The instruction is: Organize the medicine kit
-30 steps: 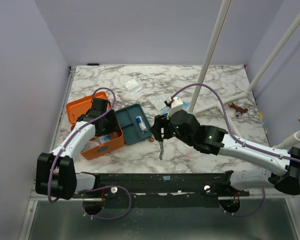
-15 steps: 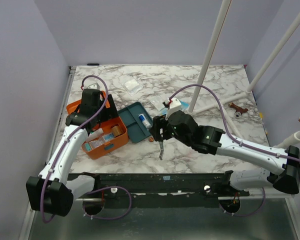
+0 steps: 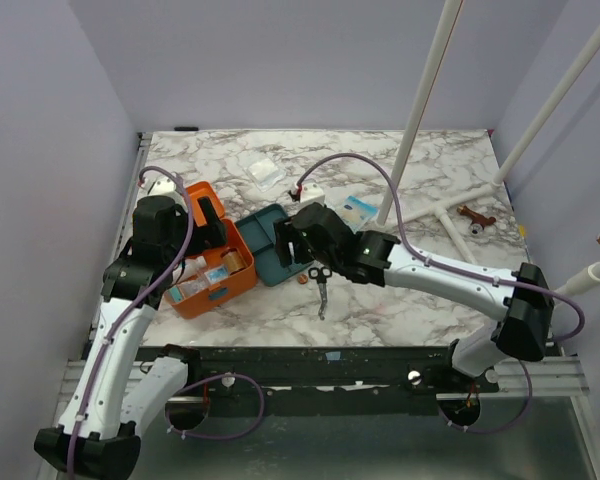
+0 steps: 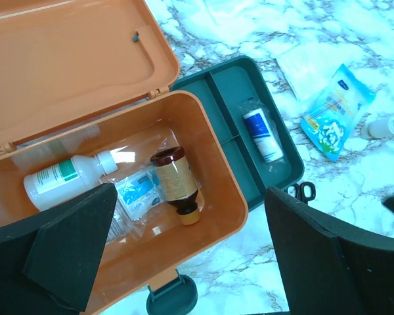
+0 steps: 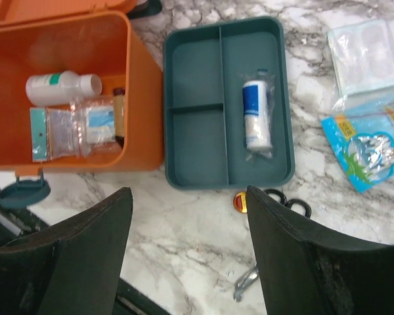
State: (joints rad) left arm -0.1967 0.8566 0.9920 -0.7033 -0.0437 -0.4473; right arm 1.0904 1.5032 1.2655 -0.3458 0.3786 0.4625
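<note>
The medicine kit is an orange box lying open at the left, lid back. A white bottle, a brown bottle and flat sachets lie inside. My left gripper hangs above it, open and holding nothing. Touching the kit's right side is a dark teal tray with a wrapped bandage roll in one compartment. My right gripper hovers over the tray's near edge, open and holding nothing.
Black-handled scissors and a small red-gold disc lie just in front of the tray. A blue packet and clear packets lie behind. White poles and a reddish tool stand at the right.
My left gripper has lifted up and back out of the kit and opened wide. My right gripper has moved left from the blue packet to above the tray.
</note>
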